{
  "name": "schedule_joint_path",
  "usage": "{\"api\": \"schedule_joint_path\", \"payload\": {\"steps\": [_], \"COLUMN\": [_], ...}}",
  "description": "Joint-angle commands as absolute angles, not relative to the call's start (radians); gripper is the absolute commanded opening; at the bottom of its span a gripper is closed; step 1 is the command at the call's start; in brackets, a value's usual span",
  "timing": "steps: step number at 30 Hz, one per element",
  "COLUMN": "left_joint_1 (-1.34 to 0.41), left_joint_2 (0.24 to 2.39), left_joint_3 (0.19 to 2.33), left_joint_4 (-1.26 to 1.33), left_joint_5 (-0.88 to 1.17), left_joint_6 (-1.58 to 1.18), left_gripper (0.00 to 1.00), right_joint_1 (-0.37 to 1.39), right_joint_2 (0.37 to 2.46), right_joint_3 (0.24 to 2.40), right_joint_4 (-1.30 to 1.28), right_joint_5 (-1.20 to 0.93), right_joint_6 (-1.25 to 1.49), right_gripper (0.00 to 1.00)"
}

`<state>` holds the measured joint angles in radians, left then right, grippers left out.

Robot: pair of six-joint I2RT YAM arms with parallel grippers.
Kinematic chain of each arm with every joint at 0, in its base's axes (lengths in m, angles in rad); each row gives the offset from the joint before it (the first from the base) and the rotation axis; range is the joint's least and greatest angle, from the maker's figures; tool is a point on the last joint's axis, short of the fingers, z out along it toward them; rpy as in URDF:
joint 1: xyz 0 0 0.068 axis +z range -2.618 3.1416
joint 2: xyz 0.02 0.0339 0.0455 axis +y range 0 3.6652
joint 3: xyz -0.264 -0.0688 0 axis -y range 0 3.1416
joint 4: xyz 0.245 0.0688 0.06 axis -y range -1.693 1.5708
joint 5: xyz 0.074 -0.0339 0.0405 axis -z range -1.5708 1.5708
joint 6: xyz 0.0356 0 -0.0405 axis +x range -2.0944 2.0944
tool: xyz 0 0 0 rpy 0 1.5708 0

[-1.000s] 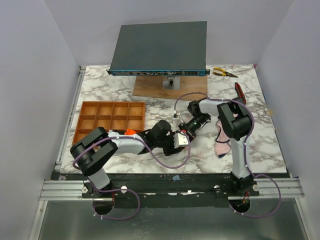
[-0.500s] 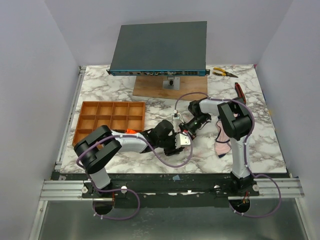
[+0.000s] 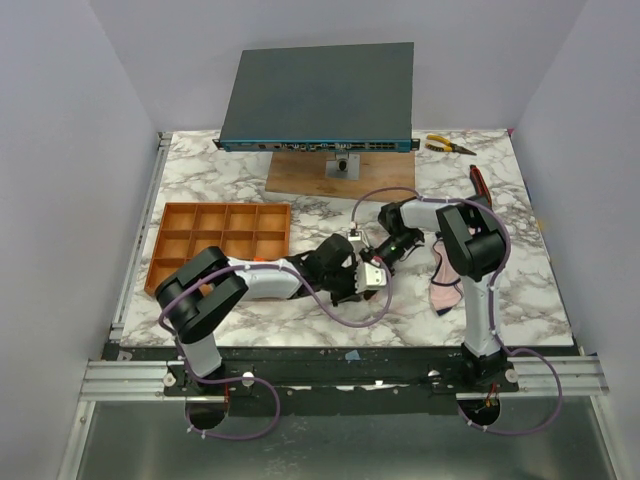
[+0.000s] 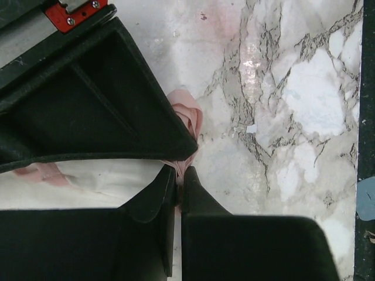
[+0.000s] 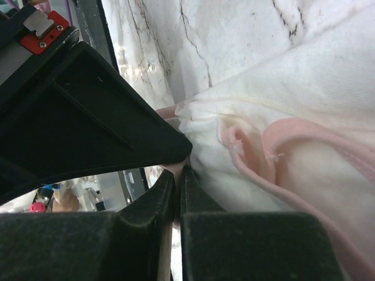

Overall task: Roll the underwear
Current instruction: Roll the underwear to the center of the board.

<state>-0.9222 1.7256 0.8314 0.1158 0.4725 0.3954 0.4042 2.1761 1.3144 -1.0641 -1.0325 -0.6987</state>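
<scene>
Both grippers meet at the table's middle. My left gripper is shut on a fold of pale pink cloth, part of a cream and pale pink underwear bunched on the marble. My right gripper is shut on the same underwear, right against the left gripper's black body. In the top view the arms hide this garment. A second underwear, pale pink with dark edging, lies flat to the right of the grippers. A small orange piece shows beside the left arm.
An orange-brown compartment tray stands at the left. A dark flat box on a wooden board fills the back. Yellow-handled pliers and a red-handled tool lie at the back right.
My left gripper has moved right and a little farther back, closing in on the right gripper. The right gripper has shifted slightly toward the front and right.
</scene>
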Motion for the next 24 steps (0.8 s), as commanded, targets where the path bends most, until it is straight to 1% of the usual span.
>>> {"api": "schedule_joint_path", "payload": {"steps": [1,4,5,6,7,8,13,18,24], "left_joint_1": [-0.924,-0.909,-0.901,-0.893,-0.881,-0.874,-0.842,-0.819,-0.785], "left_joint_2": [1.764,1.786,1.795,1.803,1.808,1.812,1.815,1.841,1.901], "left_joint_3": [0.876,0.912,0.924,0.937,0.949,0.954,0.962,1.0,1.075], "left_joint_4": [0.022,-0.045,-0.068,-0.084,-0.101,-0.107,-0.113,-0.155,-0.227], "left_joint_5": [0.585,0.636,0.656,0.676,0.694,0.713,0.747,0.787,0.865], "left_joint_6": [0.386,0.374,0.369,0.363,0.356,0.348,0.323,0.309,0.281], "left_gripper": [0.0,0.0,0.0,0.0,0.0,0.0,0.0,0.0,0.0], "right_joint_1": [0.396,0.393,0.39,0.387,0.383,0.38,0.351,0.306,0.225], "right_joint_2": [2.113,2.071,2.056,2.045,2.033,2.023,1.967,1.894,1.746], "right_joint_3": [1.293,1.277,1.274,1.272,1.272,1.269,1.252,1.223,1.092], "right_joint_4": [-0.989,-0.951,-0.94,-0.934,-0.933,-0.928,-0.899,-0.852,-0.731], "right_joint_5": [-1.015,-0.986,-0.977,-0.967,-0.961,-0.957,-0.928,-0.901,-0.856], "right_joint_6": [-0.65,-0.614,-0.602,-0.598,-0.597,-0.591,-0.565,-0.542,-0.525], "right_gripper": [0.12,0.22,0.27,0.35,0.4,0.43,0.48,0.49,0.48]}}
